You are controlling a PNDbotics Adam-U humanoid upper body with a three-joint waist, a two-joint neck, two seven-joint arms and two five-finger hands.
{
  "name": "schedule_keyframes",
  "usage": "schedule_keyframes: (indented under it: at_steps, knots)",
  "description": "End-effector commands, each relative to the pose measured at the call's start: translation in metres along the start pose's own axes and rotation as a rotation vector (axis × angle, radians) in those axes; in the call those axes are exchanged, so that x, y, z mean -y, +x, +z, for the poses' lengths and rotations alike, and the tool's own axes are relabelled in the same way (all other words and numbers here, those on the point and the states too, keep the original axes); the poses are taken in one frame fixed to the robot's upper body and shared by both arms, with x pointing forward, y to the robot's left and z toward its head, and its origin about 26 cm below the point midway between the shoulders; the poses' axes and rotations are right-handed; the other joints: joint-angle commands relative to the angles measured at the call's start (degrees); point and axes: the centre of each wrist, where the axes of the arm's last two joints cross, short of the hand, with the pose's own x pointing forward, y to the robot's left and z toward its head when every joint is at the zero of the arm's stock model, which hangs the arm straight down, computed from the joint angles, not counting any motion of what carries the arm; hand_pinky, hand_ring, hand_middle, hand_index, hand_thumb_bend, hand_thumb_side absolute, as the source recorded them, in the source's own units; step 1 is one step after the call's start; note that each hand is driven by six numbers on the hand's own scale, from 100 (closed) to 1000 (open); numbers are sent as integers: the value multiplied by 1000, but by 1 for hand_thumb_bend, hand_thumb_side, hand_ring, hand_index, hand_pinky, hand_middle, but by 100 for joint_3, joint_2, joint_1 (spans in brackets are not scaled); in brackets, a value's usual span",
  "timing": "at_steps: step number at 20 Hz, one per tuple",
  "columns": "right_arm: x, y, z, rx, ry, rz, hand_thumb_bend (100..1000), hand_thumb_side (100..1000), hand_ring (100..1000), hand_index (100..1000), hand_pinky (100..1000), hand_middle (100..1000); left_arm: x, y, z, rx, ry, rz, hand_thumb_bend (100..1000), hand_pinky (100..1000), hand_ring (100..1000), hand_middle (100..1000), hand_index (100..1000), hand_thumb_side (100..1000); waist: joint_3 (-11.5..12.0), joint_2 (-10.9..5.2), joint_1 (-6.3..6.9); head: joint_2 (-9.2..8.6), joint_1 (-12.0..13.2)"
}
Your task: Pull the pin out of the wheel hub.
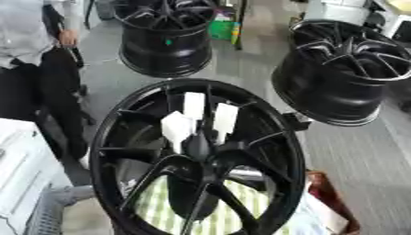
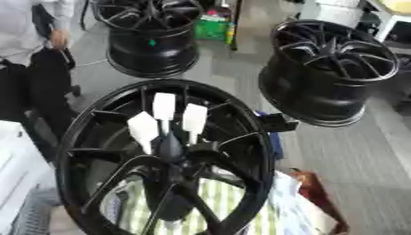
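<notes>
Fingers: cannot tell, open or closed, for either hand; I can't pick a hand out against the black metal. Big black wheel (image 1: 104, 151) fills lower centre of the frame, face toward me, spokes running in to the hub (image 1: 201, 167). At the hub, three block-shaped white pieces (image 1: 194, 104) stand up in a small fan, close together, lower ends converging on a dark rounded body (image 1: 197, 144) sitting right on the hub centre. Can't say whether those white pieces are finger pads or part of the pin; the pin itself I can't separate from the dark body. Through the lower spokes a green-and-white striped cloth (image 1: 241, 202) shows behind the wheel. Second wheel (image 1: 164, 46) stands at top centre, well apart from the near one. Third wheel (image 2: 329, 78) at upper right, tilted, open face up toward the right. Green box (image 1: 221, 28) just right of the top wheel. White crate (image 1: 24, 174) at lower left edge, just beside the near wheel's rim.
</notes>
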Motion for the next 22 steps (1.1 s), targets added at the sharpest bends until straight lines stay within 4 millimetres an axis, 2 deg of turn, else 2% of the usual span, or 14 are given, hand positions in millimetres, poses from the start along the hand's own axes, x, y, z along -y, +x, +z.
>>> schedule_keyframes:
  at_steps: [1,5,10,15,22]
  knots:
    - [28,3,-13,-2,229,221,100,376,827,845,859,791,1,7,-6,31,-29,-1,234,831,840,640,838,544,27,-57,-3,-16,-93]
    - [28,-2,-30,5,568,404,100,444,850,855,881,806,1,7,-6,28,-40,2,232,831,841,640,838,546,67,-63,-33,-25,-185]
    - [9,-6,-48,41,840,525,135,502,864,860,894,812,2,8,-7,28,-53,7,230,831,842,640,838,547,83,-62,-56,-44,-245]
    - [-20,11,-71,137,899,550,131,501,860,859,892,809,2,7,-6,22,-56,12,229,832,843,641,838,549,92,-77,-50,-22,-292]
    - [-63,48,-98,277,859,500,100,474,853,856,885,807,4,7,-6,20,-58,23,227,832,844,642,838,550,129,-88,-30,-44,-357]
